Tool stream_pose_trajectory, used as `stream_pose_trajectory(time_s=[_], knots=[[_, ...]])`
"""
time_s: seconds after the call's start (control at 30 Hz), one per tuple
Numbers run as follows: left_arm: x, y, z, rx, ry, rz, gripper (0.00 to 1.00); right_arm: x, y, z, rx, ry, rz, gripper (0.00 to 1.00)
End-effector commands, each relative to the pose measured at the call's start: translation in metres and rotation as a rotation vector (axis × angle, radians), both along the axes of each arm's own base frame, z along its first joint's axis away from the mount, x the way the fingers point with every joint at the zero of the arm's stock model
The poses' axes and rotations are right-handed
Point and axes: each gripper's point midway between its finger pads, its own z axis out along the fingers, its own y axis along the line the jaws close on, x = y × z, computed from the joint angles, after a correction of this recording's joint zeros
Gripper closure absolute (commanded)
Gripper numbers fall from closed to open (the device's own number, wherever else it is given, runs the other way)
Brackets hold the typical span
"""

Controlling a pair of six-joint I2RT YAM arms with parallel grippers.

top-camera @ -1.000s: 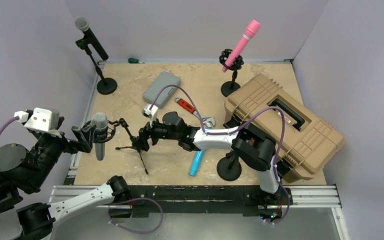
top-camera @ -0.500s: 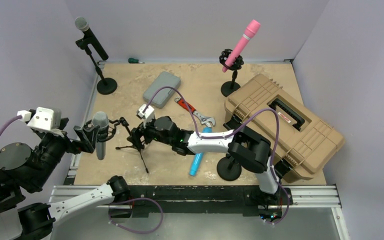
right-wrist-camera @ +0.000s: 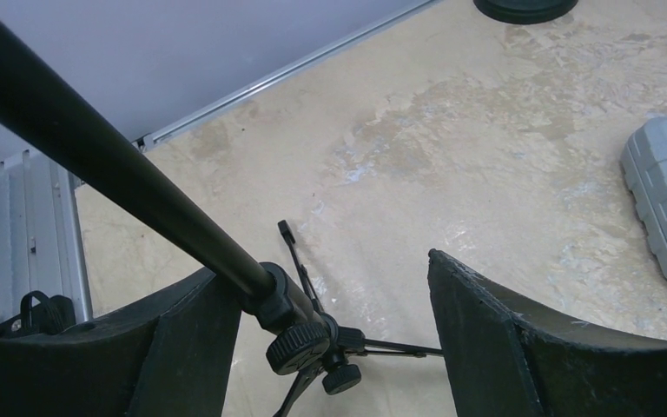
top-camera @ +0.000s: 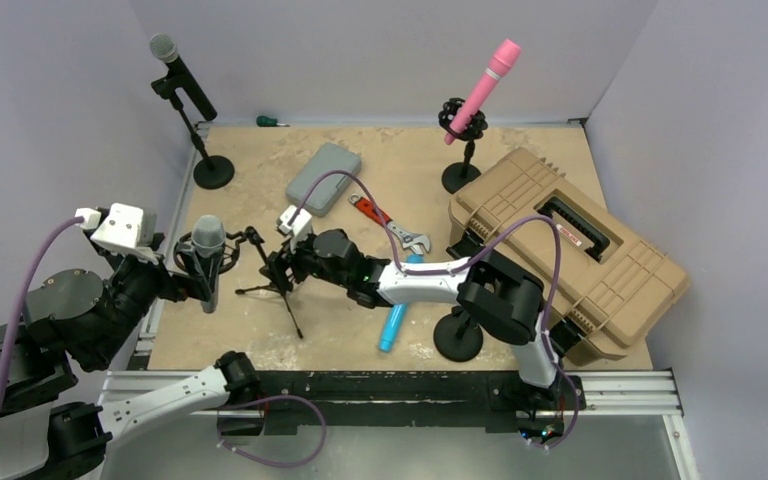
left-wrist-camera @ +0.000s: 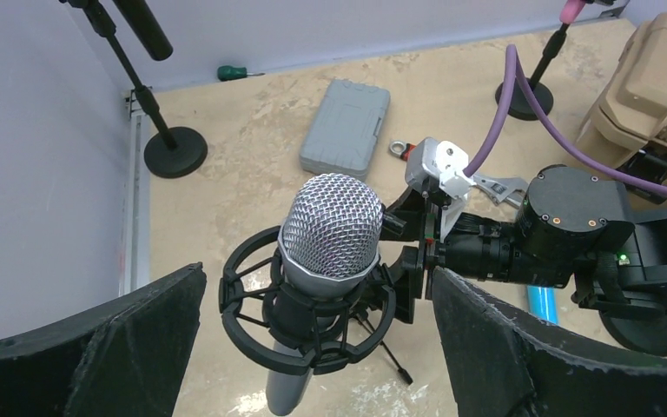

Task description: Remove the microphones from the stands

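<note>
Top external: toolbox [top-camera: 570,250] closed; left end effector [left-wrist-camera: 320,271], right end effector [right-wrist-camera: 330,269] both apart.

Left arm [top-camera: 70,310] and right arm [top-camera: 425,280] have black joints, white links, purple cables [left-wrist-camera: 511,87], perhaps one green light [left-wrist-camera: 623,258].

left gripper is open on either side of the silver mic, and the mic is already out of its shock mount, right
Not out: the left wrist view shows the silver mic seated in its shock mount. The left gripper is open on either side of it.
</note>
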Motion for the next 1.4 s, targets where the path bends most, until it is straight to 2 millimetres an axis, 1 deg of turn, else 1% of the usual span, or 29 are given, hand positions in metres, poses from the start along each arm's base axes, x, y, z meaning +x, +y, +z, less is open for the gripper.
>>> stream_pose_trajectory(time_s=[0.0,0.1,0.27,0.3,0.4,0.47,0.57,0.67,0.8,0.9,0.97,1.07,1.27,1.37], knots=[[0.01,-0.007,0.011,-0.024,-0.015,0.037,0.0,0.024,-0.022,0.01,-0.011,-0.033,-0.041,0.28],[0.019,-0.011,0.012,0.041,0.02,0.077,0.02,0.022,-0.02,0.01,-0.008,-0.025,-0.02,0.28],[0.031,-0.019,0.0,0.143,0.076,0.118,0.07,0.02,-0.019,0.011,0.002,-0.017,-0.011,0.28],[0.033,-0.019,-0.002,0.158,0.08,0.132,0.1,0.02,-0.019,0.011,0.004,-0.017,-0.011,0.28],[0.04,-0.017,-0.005,0.192,0.077,0.188,0.25,0.02,-0.019,0.012,0.005,-0.016,-0.011,0.28],[0.044,-0.018,-0.006,0.199,0.076,0.209,0.31,0.02,-0.02,0.013,0.006,-0.018,-0.01,0.28],[0.047,-0.024,-0.012,0.198,0.107,0.206,0.32,0.018,-0.022,0.014,0.006,-0.017,-0.011,0.28],[0.049,-0.022,-0.02,0.208,0.144,0.238,0.35,0.018,-0.023,0.016,0.009,-0.018,-0.01,0.28],[0.053,-0.022,-0.027,0.211,0.134,0.251,0.36,0.017,-0.023,0.017,0.013,-0.016,-0.011,0.28],[0.057,-0.024,-0.035,0.216,0.139,0.262,0.41,0.017,-0.023,0.017,0.013,-0.013,-0.011,0.28],[0.059,-0.026,-0.035,0.211,0.133,0.257,0.45,0.017,-0.024,0.017,0.013,-0.013,-0.011,0.28],[0.061,-0.026,-0.031,0.209,0.111,0.251,0.53,0.017,-0.024,0.017,0.012,-0.01,-0.011,0.28],[0.067,-0.026,-0.025,0.259,0.093,0.268,0.73,0.016,-0.025,0.018,0.013,-0.009,-0.013,0.28],[0.07,-0.026,-0.017,0.28,0.077,0.267,0.79,0.017,-0.025,0.016,0.006,-0.007,-0.012,0.28]])
